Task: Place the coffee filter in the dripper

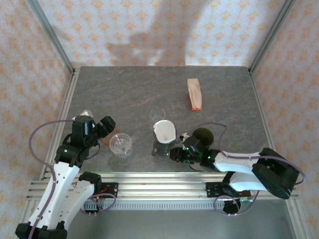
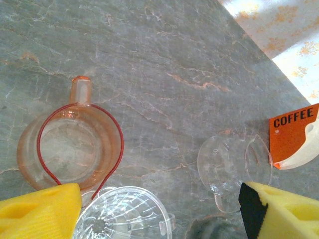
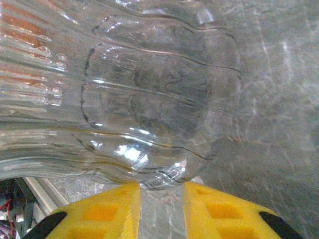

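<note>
A white paper coffee filter (image 1: 163, 130) stands open in a tall clear ribbed glass (image 1: 162, 148) near the middle front of the table. My right gripper (image 1: 175, 153) lies low against that glass's right side. In the right wrist view the glass (image 3: 149, 99) looms close, and my right gripper (image 3: 162, 185) is part shut beside it. A clear dripper (image 1: 121, 145) sits to the left. My left gripper (image 1: 111, 131) hovers open just above this dripper (image 2: 124, 215), yellow fingers (image 2: 40, 209) spread wide and holding nothing.
A pink glass server (image 2: 70, 144) stands beside the dripper. A clear measuring cup (image 1: 157, 115) sits behind the filter, and an orange coffee bag (image 1: 195, 93) lies further back. A dark round object (image 1: 203, 135) is next to the right arm. Metal rails edge the table.
</note>
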Robot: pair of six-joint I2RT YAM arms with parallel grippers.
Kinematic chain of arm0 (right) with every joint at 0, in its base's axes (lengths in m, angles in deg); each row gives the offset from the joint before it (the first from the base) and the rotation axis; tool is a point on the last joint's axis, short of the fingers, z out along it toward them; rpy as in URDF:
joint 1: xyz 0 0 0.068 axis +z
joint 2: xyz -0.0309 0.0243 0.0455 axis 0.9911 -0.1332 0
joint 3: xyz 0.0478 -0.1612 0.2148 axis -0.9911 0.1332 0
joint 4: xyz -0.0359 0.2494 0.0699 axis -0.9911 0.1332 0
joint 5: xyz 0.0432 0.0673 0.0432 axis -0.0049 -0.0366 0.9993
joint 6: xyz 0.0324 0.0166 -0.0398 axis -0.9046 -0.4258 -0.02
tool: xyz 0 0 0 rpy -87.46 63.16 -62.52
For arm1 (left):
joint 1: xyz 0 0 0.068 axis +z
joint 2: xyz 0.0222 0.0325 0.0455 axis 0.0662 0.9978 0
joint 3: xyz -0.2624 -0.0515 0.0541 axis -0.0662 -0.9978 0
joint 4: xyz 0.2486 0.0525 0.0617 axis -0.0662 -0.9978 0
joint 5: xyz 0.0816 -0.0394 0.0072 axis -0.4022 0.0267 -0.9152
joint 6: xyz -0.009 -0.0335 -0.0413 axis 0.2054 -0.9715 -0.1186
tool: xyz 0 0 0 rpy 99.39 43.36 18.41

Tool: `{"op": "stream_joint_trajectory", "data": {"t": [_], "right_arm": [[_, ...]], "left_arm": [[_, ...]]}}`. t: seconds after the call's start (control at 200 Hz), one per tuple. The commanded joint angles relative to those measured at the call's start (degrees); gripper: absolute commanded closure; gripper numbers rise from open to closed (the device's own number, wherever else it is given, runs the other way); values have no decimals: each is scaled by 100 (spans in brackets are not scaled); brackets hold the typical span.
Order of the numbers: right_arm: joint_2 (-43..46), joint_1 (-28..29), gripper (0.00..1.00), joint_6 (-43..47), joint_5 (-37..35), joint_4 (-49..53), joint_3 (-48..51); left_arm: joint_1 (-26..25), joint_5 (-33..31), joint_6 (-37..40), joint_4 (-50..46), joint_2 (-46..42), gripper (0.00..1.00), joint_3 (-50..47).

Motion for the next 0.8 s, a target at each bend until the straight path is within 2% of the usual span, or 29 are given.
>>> {"op": "stream_joint_trajectory", "data": {"t": [0.0, 0.38, 0.791], "right_arm": [[-307, -35, 72, 227, -92, -279, -358], [-1403, -36, 72, 487, -47, -327, -1264], [-2567, -53, 71, 338, -260, -367, -2411]], "left_arm": [[44, 73, -13, -226, -154, 17, -50], [41, 155, 14, -373, -351, 17, -83], [45, 147, -46, -599, -639, 17, -90]]}}
